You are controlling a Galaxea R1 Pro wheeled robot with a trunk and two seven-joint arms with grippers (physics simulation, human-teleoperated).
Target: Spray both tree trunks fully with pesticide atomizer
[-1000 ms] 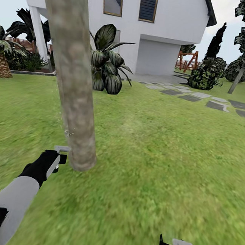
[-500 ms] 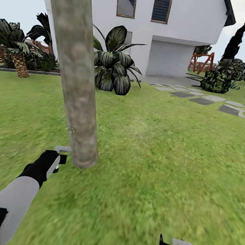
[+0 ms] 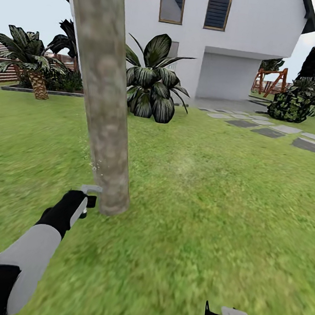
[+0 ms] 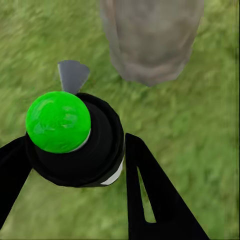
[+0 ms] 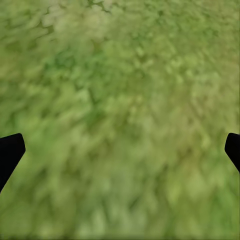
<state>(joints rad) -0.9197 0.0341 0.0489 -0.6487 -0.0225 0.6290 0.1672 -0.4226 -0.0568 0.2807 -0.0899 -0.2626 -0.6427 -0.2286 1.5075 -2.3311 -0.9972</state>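
I can read no text, label, brand, number or sign anywhere here.

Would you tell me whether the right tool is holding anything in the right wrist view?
No, the right tool is open, with bare grass between its two dark fingertips.
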